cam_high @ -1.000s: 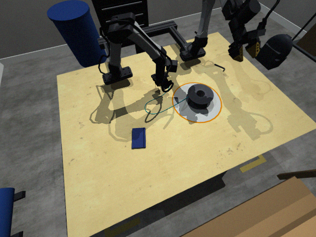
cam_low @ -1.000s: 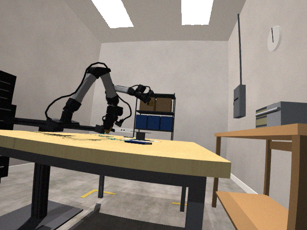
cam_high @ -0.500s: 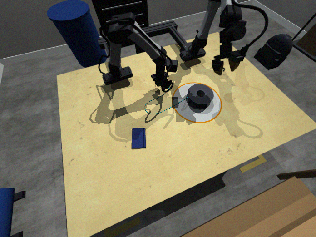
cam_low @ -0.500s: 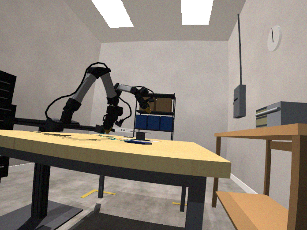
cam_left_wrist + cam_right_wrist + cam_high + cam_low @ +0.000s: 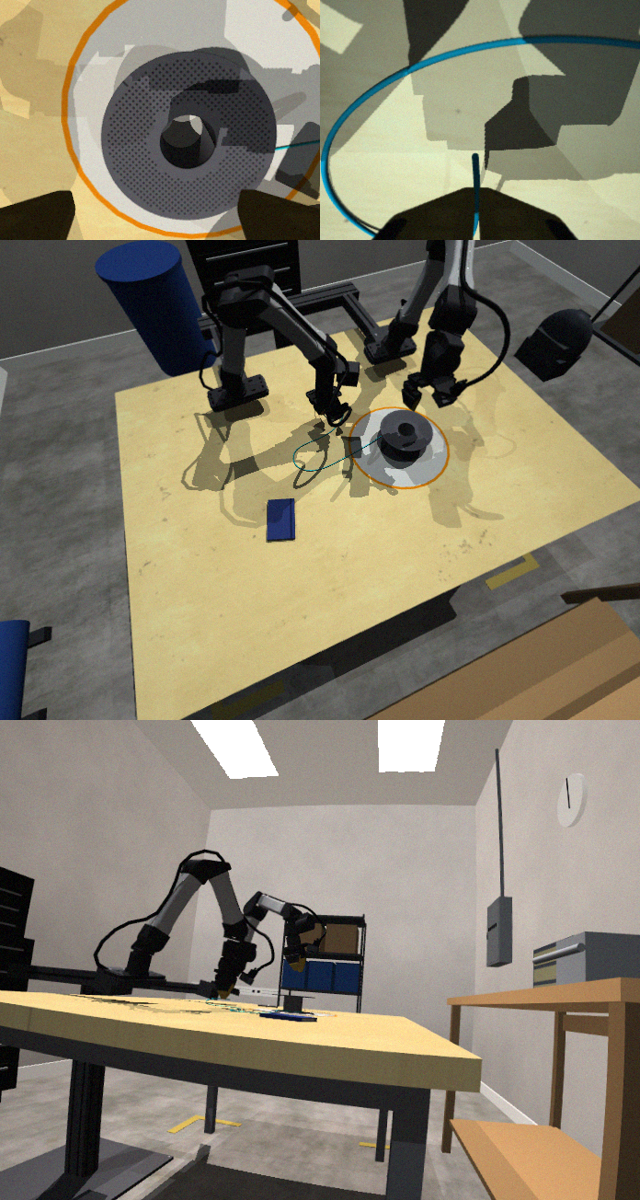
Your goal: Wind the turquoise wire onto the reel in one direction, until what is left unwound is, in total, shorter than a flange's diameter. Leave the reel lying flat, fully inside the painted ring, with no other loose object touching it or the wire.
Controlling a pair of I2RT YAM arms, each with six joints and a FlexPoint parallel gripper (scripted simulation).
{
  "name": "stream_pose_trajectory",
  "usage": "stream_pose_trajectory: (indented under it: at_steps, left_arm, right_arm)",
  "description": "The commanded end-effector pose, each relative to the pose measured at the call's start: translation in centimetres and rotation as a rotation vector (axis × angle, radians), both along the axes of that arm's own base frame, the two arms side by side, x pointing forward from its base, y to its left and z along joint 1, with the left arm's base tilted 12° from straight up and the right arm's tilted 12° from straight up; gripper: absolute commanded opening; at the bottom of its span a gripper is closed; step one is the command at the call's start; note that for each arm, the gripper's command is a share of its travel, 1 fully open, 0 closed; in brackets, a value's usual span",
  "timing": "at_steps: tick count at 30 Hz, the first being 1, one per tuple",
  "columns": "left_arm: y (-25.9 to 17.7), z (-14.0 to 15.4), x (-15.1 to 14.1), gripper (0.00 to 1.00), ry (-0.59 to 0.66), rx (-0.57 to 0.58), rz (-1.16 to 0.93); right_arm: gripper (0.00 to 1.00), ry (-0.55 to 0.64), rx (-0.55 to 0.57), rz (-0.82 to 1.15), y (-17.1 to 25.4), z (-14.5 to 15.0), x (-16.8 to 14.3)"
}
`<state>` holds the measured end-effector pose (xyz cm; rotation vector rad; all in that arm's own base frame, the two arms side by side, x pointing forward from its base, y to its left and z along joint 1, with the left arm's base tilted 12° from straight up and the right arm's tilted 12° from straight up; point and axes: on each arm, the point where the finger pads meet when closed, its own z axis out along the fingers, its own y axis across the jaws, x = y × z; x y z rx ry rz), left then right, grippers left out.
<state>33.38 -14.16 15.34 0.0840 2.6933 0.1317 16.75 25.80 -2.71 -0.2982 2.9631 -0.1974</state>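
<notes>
Worktop (image 5: 206, 591) (image 5: 247, 1034): pale wood look, matt, lightly speckled;
Reel (image 5: 395, 424) (image 5: 292, 1004) (image 5: 134, 171): matt dark plastic look, dotted flange;
Wire (image 5: 293, 456) (image 5: 459, 52): smooth

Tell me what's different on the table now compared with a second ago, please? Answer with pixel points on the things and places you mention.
The left end effector (image 5: 428, 399) (image 5: 297, 964) (image 5: 156, 198) has moved down and in toward the reel (image 5: 390, 426) (image 5: 293, 1002) (image 5: 134, 138). It has taken hold of nothing. The right end effector (image 5: 337, 428) (image 5: 223, 993) (image 5: 476, 196) still grips the turquoise wire (image 5: 293, 456) (image 5: 298, 145) (image 5: 366, 94); reel and blue notebook (image 5: 280, 519) (image 5: 287, 1017) look unmoved.
</notes>
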Motion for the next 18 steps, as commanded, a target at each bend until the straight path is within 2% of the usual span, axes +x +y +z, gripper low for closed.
stream_pose_trajectory:
  at_steps: [1, 9, 18]
  left_arm:
    - [-1.6, 0.0, -0.2, 0.82, 0.081, -0.021, 0.017]
    - [-3.2, -2.2, -0.8, 0.82, 0.205, -0.011, 0.021]
    - [-3.5, -2.2, -0.4, 0.82, 0.245, -0.008, 0.023]
  right_arm:
    - [0.00, -0.028, 0.036, 0.000, 1.4, 0.5, 0.6]
    - [0.00, -0.028, 0.036, 0.000, 1.4, 0.5, 0.6]
    - [0.00, -0.028, 0.036, 0.000, 1.4, 0.5, 0.6]
